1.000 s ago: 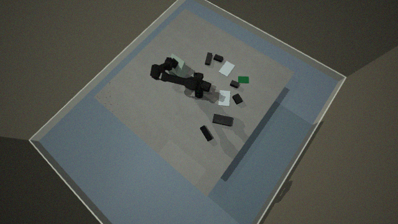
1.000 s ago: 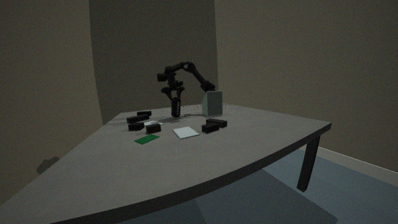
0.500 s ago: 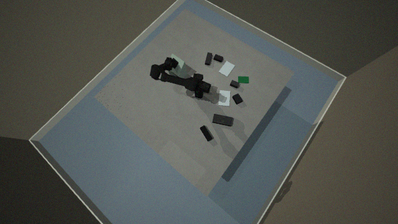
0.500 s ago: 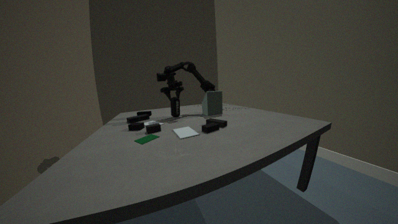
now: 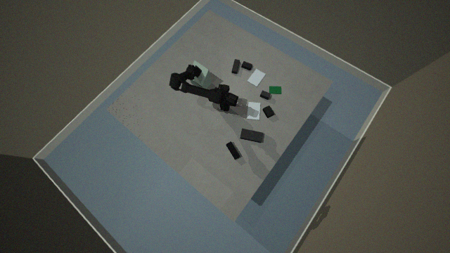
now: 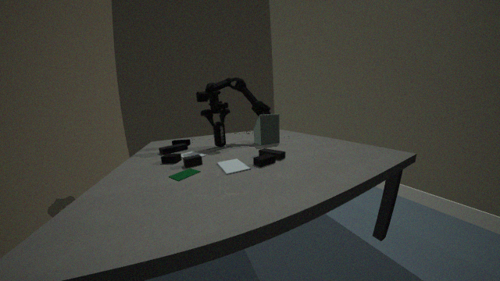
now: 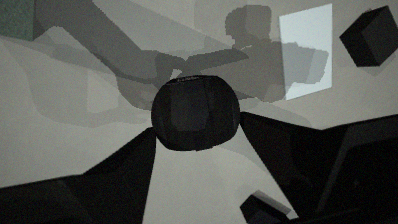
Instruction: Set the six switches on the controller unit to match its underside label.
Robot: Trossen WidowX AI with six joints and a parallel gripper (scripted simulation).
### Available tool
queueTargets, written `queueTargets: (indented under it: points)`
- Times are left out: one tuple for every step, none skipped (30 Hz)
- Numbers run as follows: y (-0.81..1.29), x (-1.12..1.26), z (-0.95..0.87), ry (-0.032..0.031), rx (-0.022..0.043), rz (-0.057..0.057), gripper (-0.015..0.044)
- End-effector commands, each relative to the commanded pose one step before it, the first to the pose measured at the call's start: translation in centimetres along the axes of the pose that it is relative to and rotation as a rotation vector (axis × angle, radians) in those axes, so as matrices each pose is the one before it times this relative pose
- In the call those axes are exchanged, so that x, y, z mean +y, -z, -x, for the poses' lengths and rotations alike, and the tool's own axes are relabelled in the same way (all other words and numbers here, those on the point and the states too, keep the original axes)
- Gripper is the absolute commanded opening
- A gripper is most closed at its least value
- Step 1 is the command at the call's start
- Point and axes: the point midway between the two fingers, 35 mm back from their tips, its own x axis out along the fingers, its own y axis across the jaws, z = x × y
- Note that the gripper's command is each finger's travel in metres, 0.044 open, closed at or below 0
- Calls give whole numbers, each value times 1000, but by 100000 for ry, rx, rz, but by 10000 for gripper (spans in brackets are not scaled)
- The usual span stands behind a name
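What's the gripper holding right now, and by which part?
Cannot tell. A dark rounded body sits between the fingers of the gripper, but whether it is clamped there is unclear.
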Motion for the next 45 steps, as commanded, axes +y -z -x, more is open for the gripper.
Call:
queueTargets:
  points:
    - [834, 182, -225, -792, 2068, -817, 337]
    - [76, 0, 2, 0, 226, -1, 337]
    - [76, 0, 1, 0, 228, -1, 337]
    - [76, 0, 1, 0, 231, -1, 337]
    - [76, 0, 1, 0, 234, -1, 337]
    - [76, 0, 0, 0, 235, -1, 338]
    - [76, 0, 0, 0, 233, -1, 338]
    - [76, 0, -1, 0, 232, -1, 338]
    - [76, 0, -1, 0, 231, -1, 338]
    - [76, 0, -2, 0, 231, -1, 338]
    - [76, 0, -2, 0, 232, -1, 338]
    - [75, 0, -3, 0, 235, -1, 338]
    - [75, 0, -3, 0, 237, -1, 338]
    - [76, 0, -4, 0, 238, -1, 338]
    - [75, 0, -4, 0, 241, -1, 338]
    - [75, 0, -5, 0, 243, -1, 338]
    - [76, 0, -5, 0, 242, -1, 338]
    - [75, 0, -6, 0, 240, -1, 338]
    - [75, 0, -7, 0, 238, -1, 338]
    - [75, 0, -7, 0, 238, -1, 338]
    - [75, 0, -7, 0, 237, -1, 338]
    - [75, 0, -8, 0, 231, -1, 338]
    - [75, 0, -8, 0, 234, -1, 338]
    - [74, 0, -9, 0, 242, -1, 338]
    - [74, 0, -10, 0, 246, -1, 338]
    - [75, 0, -10, 0, 246, -1, 338]
    - [74, 0, -10, 0, 247, -1, 338]
    - [74, 0, -11, 0, 247, -1, 338]
    - [75, 0, -11, 0, 234, -1, 338]
    - [74, 0, -12, 0, 232, -1, 338]
    - [73, 0, -13, 0, 241, -1, 338]
    - [73, 0, -13, 0, 250, -1, 338]
    - [74, 0, -13, 0, 246, -1, 338]
    - [74, 0, -14, 0, 238, -1, 338]
    - [74, 0, -14, 0, 234, -1, 338]
    - [73, 0, -15, 0, 237, -1, 338]
    - [73, 0, -16, 0, 243, -1, 338]
    - [73, 0, -16, 0, 242, -1, 338]
    - [73, 0, -16, 0, 243, -1, 338]
    - [72, 0, -16, 0, 247, -1, 338]
    - [73, 0, -18, 0, 243, -1, 338]
    - [72, 0, -18, 0, 243, -1, 338]
    - [72, 0, -19, 0, 247, -1, 338]
    - [72, 0, -19, 0, 246, -1, 338]
    - [72, 0, -19, 0, 245, -1, 338]
